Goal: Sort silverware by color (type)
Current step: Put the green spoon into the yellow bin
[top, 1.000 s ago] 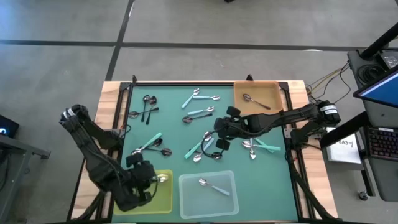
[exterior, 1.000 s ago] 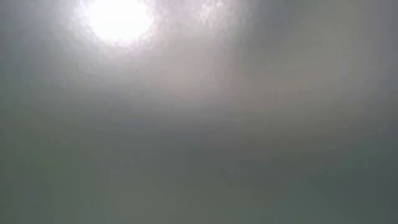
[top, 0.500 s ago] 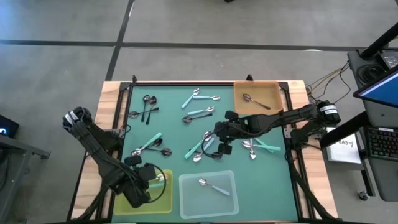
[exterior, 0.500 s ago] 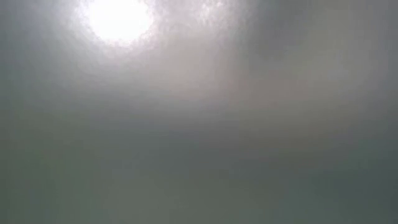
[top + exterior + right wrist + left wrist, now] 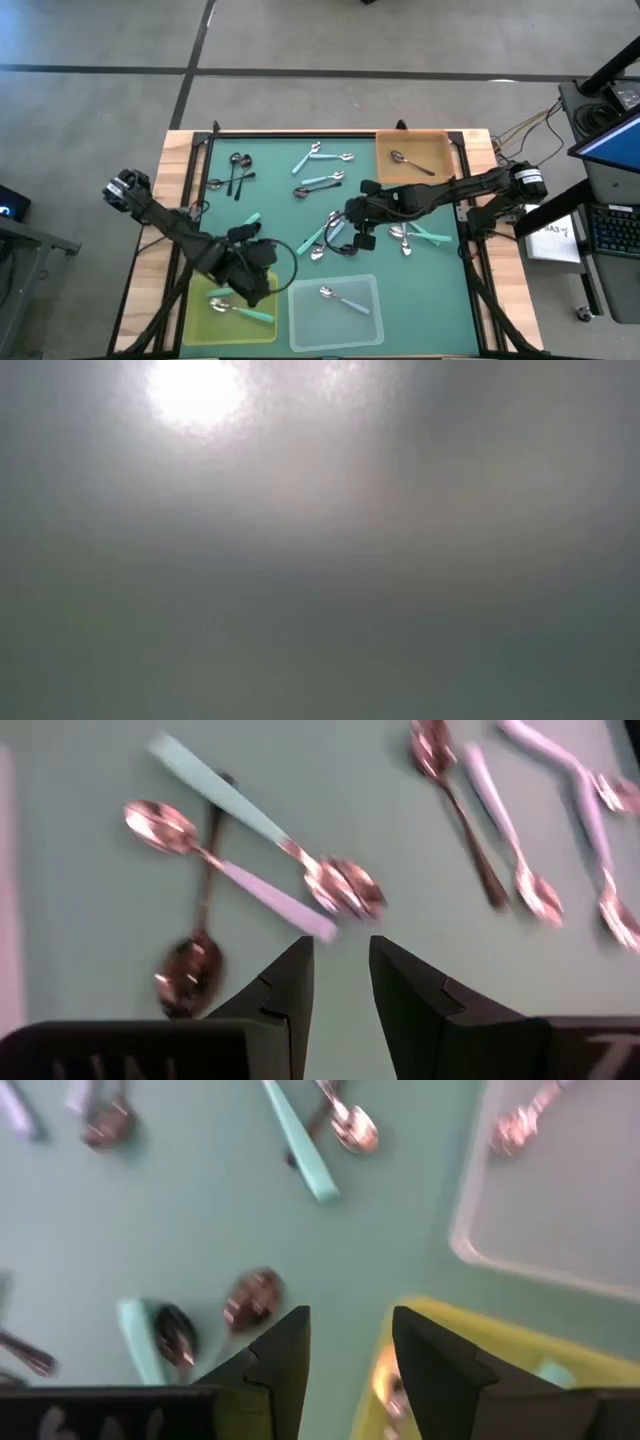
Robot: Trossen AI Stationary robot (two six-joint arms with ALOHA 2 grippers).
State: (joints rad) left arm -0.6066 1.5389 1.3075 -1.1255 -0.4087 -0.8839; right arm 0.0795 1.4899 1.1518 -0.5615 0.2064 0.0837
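Spoons [image 5: 318, 182] behind two trays [image 5: 334, 305] on table [image 5: 280, 150]

— What is laid on the green mat [image 5: 280, 215]?
— Three square trays are seen. An orange tray [image 5: 435, 150] is set at the mat's far right corner. A yellow tray [image 5: 262, 330] is placed at the near edge, toward the left corner, and a clear tray [image 5: 300, 322] is set just beside it.
— And off the table [image 5: 175, 150]?
— A keyboard [image 5: 612, 228] and a blue screen [image 5: 610, 135] are seen past its right edge, with cables [image 5: 525, 128] near the far right corner.

Coloured-handled spoons [image 5: 322, 182] lie scattered flat, one teal spoon [image 5: 243, 310] apart.
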